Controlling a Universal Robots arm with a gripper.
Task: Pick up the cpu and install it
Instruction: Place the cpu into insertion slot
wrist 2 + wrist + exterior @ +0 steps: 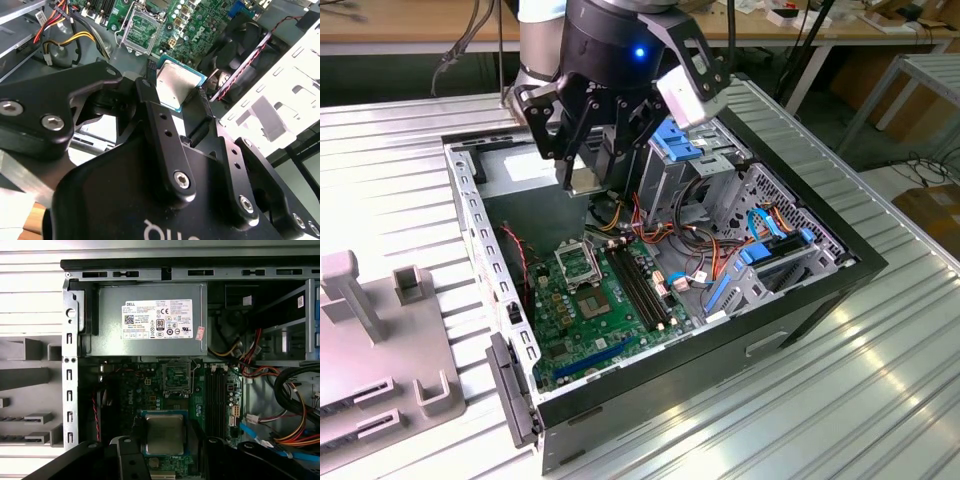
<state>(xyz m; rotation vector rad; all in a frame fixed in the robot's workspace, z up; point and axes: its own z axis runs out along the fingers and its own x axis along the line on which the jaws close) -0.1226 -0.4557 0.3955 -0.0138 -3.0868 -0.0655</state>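
Cpu (164, 434): flat silver-grey square with a thin green rim, gripped on two opposite edges and held level in the air above the motherboard; in the second wrist view (176, 86) its top face shows.
Jaws: closed narrow on the cpu, one black pad on each side.
Exterior view of the cpu: mostly hidden by the jaws; the pale piece between them (583, 178) is probably it.
Socket (177, 377): square metal frame on the motherboard, contact field bare, apart from the cpu; it also shows in the second wrist view (141, 27).
Motherboard (150, 390): green, lying flat in the bottom of the case, with long black memory slots (216, 395) beside the socket.
Power supply (150, 295): grey box with a white label, at one end of the case.
Cables (285, 432): red, yellow and orange bundles near the drive bays.
Case (470, 230): lying open on its side on the ribbed metal table (400, 150).
Arm (610, 50): black wrist over the case's power-supply end.
Grey fixture (350, 290): on the table, at the exterior view's left.
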